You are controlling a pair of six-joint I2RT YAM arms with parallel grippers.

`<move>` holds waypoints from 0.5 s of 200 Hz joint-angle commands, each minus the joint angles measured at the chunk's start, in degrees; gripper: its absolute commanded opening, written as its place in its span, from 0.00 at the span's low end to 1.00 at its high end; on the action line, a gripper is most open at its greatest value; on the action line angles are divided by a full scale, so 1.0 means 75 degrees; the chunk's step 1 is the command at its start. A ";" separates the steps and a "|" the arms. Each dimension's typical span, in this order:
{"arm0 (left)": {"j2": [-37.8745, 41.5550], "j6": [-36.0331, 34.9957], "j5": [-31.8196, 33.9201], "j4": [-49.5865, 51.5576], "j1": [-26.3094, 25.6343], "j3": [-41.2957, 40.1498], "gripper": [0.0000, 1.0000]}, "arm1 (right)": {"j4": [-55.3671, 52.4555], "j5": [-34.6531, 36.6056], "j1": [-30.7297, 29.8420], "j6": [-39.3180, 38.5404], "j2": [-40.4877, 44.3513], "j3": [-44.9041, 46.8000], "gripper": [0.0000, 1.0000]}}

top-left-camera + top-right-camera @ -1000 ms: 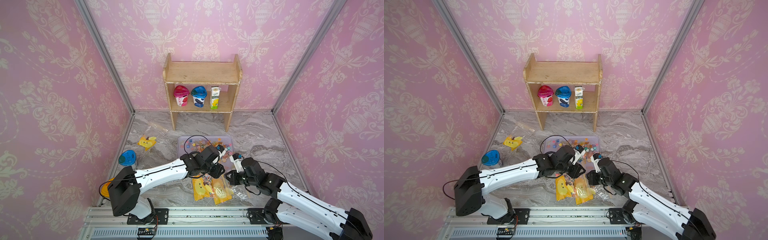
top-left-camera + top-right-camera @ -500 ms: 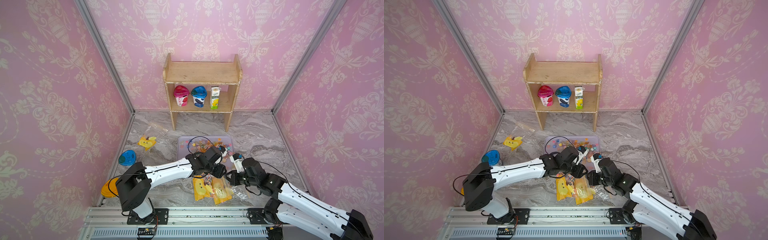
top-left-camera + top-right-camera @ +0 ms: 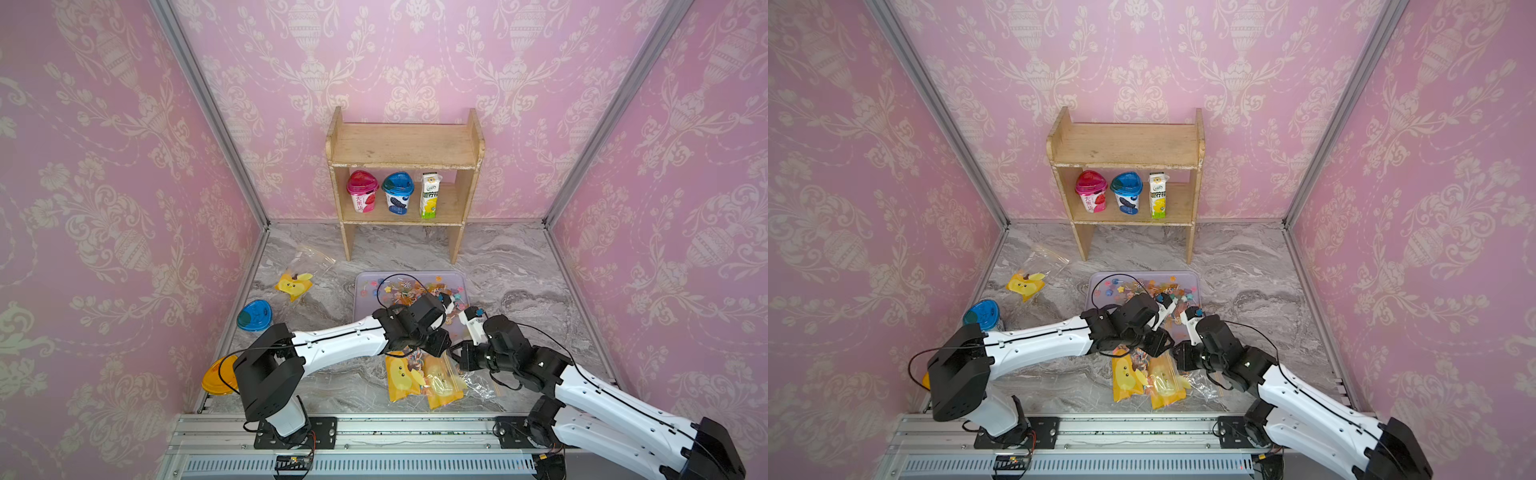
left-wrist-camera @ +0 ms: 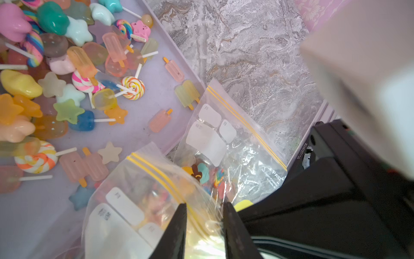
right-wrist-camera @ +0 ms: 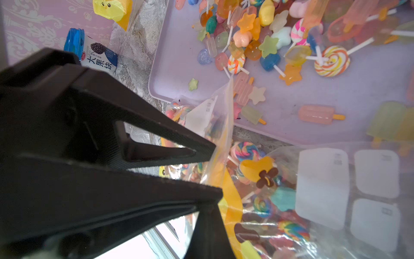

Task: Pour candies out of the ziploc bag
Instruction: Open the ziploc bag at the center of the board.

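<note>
L wrist: L claw [image 4: 204, 205] straddles bag [image 4: 125, 201] zip; grip unclear.
R wrist: R claw [image 5: 216, 171] pinched tight on bag rim.
Top: claw tips hard to see; candies [image 3: 405, 289] in tray [image 3: 365, 311].

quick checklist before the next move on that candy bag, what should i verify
1. right gripper shut on the bag edge: ok
2. left gripper gripping the zip edge: cannot tell, it straddles the edge with a gap
3. bag mouth open: cannot tell
4. zip end reaching over the tray rim: ok
5. candies inside to pour: ok
6. second bag clear of this one: not ok, it lies right alongside
</note>
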State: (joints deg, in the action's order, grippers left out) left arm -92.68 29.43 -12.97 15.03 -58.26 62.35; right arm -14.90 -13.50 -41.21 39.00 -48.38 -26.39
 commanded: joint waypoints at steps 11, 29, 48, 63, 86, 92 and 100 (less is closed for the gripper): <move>0.0051 -0.0213 0.0135 0.0777 -0.0066 0.0136 0.20 | 0.0183 0.0245 0.0073 -0.0103 0.0169 -0.0055 0.00; 0.0100 -0.0272 0.0136 0.0899 -0.0057 0.0141 0.16 | 0.0095 0.0385 0.0079 -0.0085 0.0169 -0.0055 0.00; 0.0134 -0.0291 0.0139 0.1004 -0.0069 0.0128 0.11 | 0.0009 0.0537 0.0075 -0.0049 0.0164 -0.0040 0.00; 0.0169 -0.0290 0.0112 0.1026 -0.0060 0.0091 0.06 | -0.0017 0.0568 0.0073 -0.0033 0.0175 -0.0030 0.00; 0.0228 -0.0291 0.0142 0.1054 -0.0052 0.0066 0.02 | -0.0041 0.0628 0.0076 -0.0022 0.0181 -0.0021 0.00; 0.0241 -0.0292 0.0157 0.1055 -0.0067 0.0066 0.01 | -0.0041 0.0628 0.0072 -0.0021 0.0181 -0.0021 0.00; 0.0264 -0.0291 0.0168 0.1055 -0.0065 0.0066 0.00 | -0.0044 0.0634 0.0071 -0.0021 0.0181 -0.0021 0.00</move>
State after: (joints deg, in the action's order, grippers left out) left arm -92.62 28.53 -12.53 19.53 -58.35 62.85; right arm -16.01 -11.60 -41.21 39.03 -48.23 -26.39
